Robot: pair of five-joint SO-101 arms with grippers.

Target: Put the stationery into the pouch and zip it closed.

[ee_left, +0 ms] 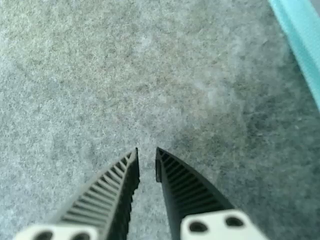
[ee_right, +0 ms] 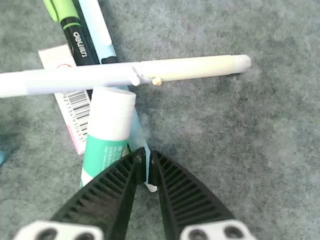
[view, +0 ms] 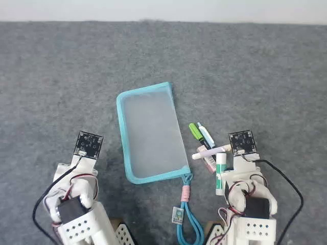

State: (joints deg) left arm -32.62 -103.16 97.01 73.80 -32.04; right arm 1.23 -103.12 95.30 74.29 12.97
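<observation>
Pens and a glue stick [ee_right: 107,130] lie on the table [view: 265,76] just right of the pouch [view: 150,135]. The stick lies beside the right end effector [ee_right: 147,154], which is nearly closed and empty. The left end effector [ee_left: 147,150], also nearly closed and empty, sits well apart.

Barcode with digits on white-pink box [ee_right: 64,102]; white brand print on green marker [ee_right: 76,31]; tag [view: 177,214] print unreadable.

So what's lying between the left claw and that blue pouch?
Nothing but bare grey carpet. The left wrist view shows it running from the left gripper to the pouch edge.
</observation>
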